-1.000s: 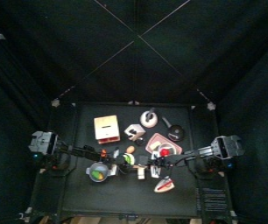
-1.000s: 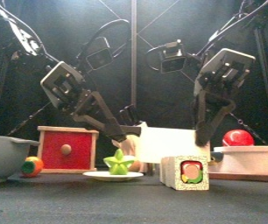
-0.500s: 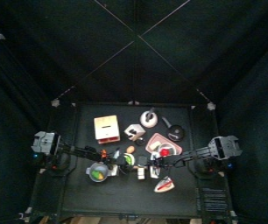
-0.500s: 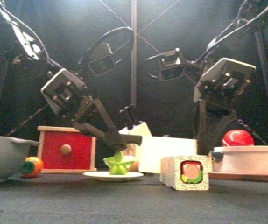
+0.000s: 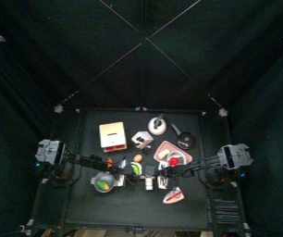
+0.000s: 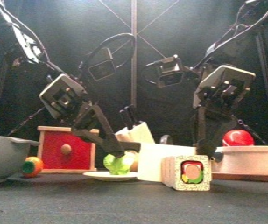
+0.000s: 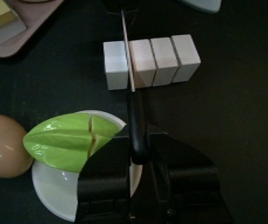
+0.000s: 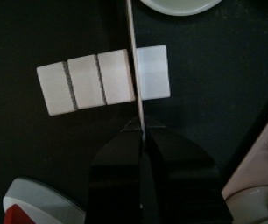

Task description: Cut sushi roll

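The sushi roll (image 7: 172,61) is a white block in several slices lying on the black table. It also shows in the right wrist view (image 8: 84,80) and in the front view (image 6: 181,169), where its end face is green and red. My left gripper (image 7: 130,140) is shut on the black handle of a knife, whose thin blade (image 7: 127,61) lies over the seam between the end slice and its neighbour. My right gripper (image 8: 137,131) is shut on the far end of the same blade. Whether the blade touches the roll I cannot tell.
Left of the roll, a green star-shaped fruit (image 7: 72,142) lies on a white plate (image 7: 52,188) beside an egg (image 7: 1,144). A red box (image 6: 67,149) and a grey bowl (image 6: 1,154) stand at the left. A red ball (image 6: 237,137) sits on a pale block (image 6: 251,161) at the right.
Both arms have come down toward the table, bringing the blade lower over the roll. The roll itself has not moved.
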Action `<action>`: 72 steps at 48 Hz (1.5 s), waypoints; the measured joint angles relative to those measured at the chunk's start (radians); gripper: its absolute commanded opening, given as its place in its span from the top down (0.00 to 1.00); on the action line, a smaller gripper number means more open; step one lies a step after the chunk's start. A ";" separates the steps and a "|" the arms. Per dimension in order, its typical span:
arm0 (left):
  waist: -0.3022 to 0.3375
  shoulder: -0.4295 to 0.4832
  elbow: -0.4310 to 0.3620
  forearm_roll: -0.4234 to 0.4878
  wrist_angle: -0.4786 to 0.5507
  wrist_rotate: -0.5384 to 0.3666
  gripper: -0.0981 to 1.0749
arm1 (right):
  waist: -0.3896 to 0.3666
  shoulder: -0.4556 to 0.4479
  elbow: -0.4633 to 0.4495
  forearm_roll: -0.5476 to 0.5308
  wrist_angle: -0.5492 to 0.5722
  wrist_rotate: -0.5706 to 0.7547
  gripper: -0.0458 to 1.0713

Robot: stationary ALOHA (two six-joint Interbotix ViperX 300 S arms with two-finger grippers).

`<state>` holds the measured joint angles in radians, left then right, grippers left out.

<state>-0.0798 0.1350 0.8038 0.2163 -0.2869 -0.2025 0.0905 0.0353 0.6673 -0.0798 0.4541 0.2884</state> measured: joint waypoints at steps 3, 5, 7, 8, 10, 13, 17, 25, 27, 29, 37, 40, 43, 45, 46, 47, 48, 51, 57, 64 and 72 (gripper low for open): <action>0.000 0.000 -0.002 -0.002 0.011 -0.002 0.54 | 0.000 0.000 -0.002 0.000 0.000 0.000 0.68; 0.000 0.000 -0.002 -0.003 0.018 0.000 0.54 | 0.000 0.000 -0.003 -0.002 0.000 0.000 0.68; -0.002 0.000 -0.002 -0.003 0.028 -0.002 0.54 | -0.002 0.002 -0.005 -0.002 0.000 0.000 0.68; -0.002 0.000 -0.003 -0.005 0.032 0.000 0.54 | -0.002 0.002 -0.005 0.000 0.000 0.000 0.68; -0.002 0.000 -0.003 -0.005 0.040 0.000 0.54 | -0.002 0.003 -0.006 0.000 0.000 0.000 0.68; -0.002 0.000 -0.005 -0.005 0.049 0.000 0.54 | -0.003 0.003 -0.008 0.000 0.000 0.000 0.68; -0.002 -0.002 -0.005 -0.005 0.058 -0.002 0.54 | -0.003 0.006 -0.009 -0.002 -0.002 0.000 0.68; 0.000 -0.002 -0.005 -0.005 0.063 0.000 0.54 | -0.009 0.008 -0.012 -0.002 0.000 0.000 0.68; 0.000 -0.002 -0.005 -0.005 0.061 0.000 0.54 | -0.012 0.008 -0.011 -0.002 0.000 0.000 0.68; 0.000 -0.002 -0.006 -0.005 0.063 0.000 0.54 | -0.015 0.009 -0.011 -0.003 -0.002 0.002 0.68; 0.012 -0.006 -0.005 -0.003 0.066 0.000 0.54 | -0.034 0.008 -0.011 -0.006 0.000 0.000 0.68; 0.018 -0.009 -0.005 -0.005 0.066 0.000 0.54 | -0.044 0.009 -0.011 -0.008 0.000 -0.002 0.68; 0.025 -0.012 -0.005 -0.003 0.067 0.000 0.54 | -0.055 0.009 -0.009 -0.009 0.000 -0.006 0.68; 0.029 -0.017 -0.003 -0.005 0.069 0.000 0.54 | -0.060 0.008 -0.009 -0.011 0.000 -0.005 0.68; 0.031 -0.018 -0.003 -0.003 0.069 -0.002 0.54 | -0.063 0.009 -0.011 -0.012 0.000 -0.005 0.68; 0.034 -0.020 -0.002 -0.005 0.069 0.000 0.54 | -0.066 0.009 -0.009 -0.012 0.000 -0.005 0.68; 0.034 -0.021 -0.002 -0.005 0.067 0.000 0.54 | -0.067 0.009 -0.011 -0.014 -0.002 -0.006 0.68; 0.035 -0.026 0.000 -0.003 0.069 0.000 0.54 | -0.069 0.008 -0.012 -0.015 0.000 -0.005 0.68; 0.035 -0.031 0.000 -0.003 0.071 0.000 0.54 | -0.069 0.009 -0.017 -0.017 0.002 -0.005 0.68; 0.035 -0.041 0.002 -0.003 0.074 0.002 0.54 | -0.069 0.008 -0.026 -0.017 0.020 -0.005 0.68; 0.034 -0.078 0.003 -0.002 0.077 0.002 0.54 | -0.066 -0.015 -0.041 -0.014 0.060 -0.005 0.68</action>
<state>-0.0460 0.0568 0.8069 0.2148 -0.2102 -0.2010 0.0245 0.0199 0.6259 -0.0936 0.5139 0.2838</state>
